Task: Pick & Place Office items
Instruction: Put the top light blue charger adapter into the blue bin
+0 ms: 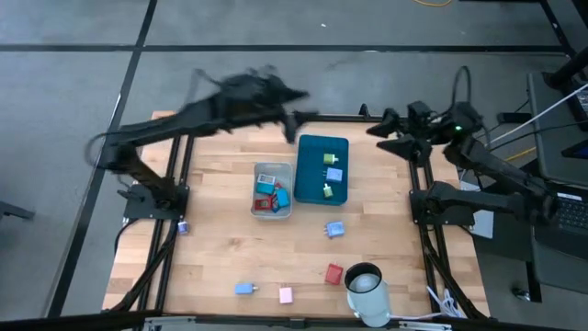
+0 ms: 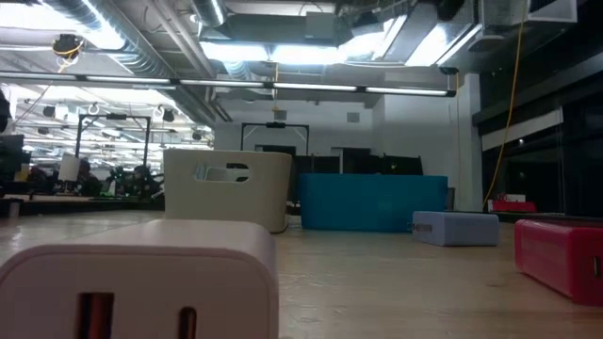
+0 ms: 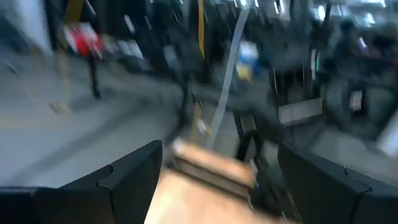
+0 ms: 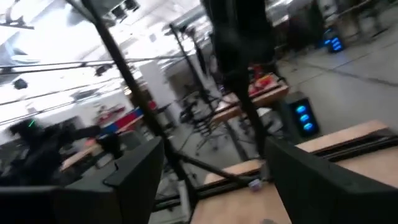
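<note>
Around the teal tray (image 1: 308, 175) we count office items: three inside it, four loose on the table (image 1: 211, 248) nearer the front edge — blue (image 1: 334, 229), red (image 1: 333, 273), pink (image 1: 286, 295), blue (image 1: 243, 289). The grey bin (image 1: 272, 211) beside the tray holds several more. Left gripper (image 1: 305, 116) above the tray's far end and right gripper (image 1: 378, 130) beside it — both spread, empty.

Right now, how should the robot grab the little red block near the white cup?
Probably straight down from above, with the fingers pinching two opposite flat sides of the red block. It lies flat and blocky on the table. The white cup stands close beside it, so the fingers should close on the sides not facing the cup. The right gripper looks nearer.
</note>
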{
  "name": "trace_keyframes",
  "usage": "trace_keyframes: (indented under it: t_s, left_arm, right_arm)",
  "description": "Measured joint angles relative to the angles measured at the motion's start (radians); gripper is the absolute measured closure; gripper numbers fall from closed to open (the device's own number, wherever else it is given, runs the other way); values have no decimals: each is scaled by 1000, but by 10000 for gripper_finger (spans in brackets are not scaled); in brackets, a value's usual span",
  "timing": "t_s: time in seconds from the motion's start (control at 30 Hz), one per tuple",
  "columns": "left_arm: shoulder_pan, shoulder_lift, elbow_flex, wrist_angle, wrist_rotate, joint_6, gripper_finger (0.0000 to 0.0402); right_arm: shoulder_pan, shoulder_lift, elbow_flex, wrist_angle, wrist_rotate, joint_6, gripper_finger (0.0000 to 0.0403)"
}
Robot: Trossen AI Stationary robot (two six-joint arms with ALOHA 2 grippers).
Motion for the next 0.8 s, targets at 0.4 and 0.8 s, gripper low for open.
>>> trace_keyframes:
  t_s: [0.4,0.8]
  left_arm:
    - [-123,-278,-1,-38,-350,140,89]
    - [-261,-260,-2,-148,-519,82,89]
  right_arm:
    - [159,168,1,240,77,73,119]
    - [202,308,32,-111,198,-160,119]
